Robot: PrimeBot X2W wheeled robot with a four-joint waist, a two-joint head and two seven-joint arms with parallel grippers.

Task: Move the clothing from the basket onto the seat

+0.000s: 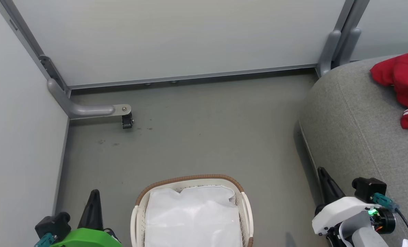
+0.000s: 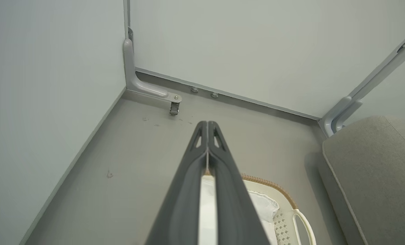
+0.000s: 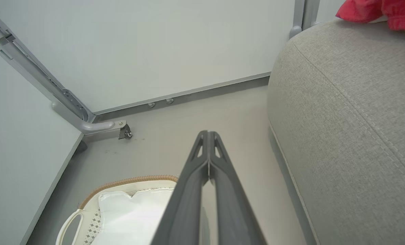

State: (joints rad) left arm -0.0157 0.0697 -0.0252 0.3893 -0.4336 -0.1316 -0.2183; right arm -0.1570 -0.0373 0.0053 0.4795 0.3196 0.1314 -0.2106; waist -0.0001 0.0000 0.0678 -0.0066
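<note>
- The red clothing [image 1: 404,79] lies bunched on the seat [image 1: 355,137] at upper right, apparently already delivered.
- The basket [image 1: 190,179], at bottom centre, shows its white lining [image 1: 193,219].
- The left claw [image 2: 207,126] and right claw [image 3: 208,135] are pressed together and empty, flanking the basket, so the task is likely finished.

Red clothing [image 1: 404,73], seemingly bunched, on seat [image 1: 355,120] near basket [image 1: 190,178].
</note>
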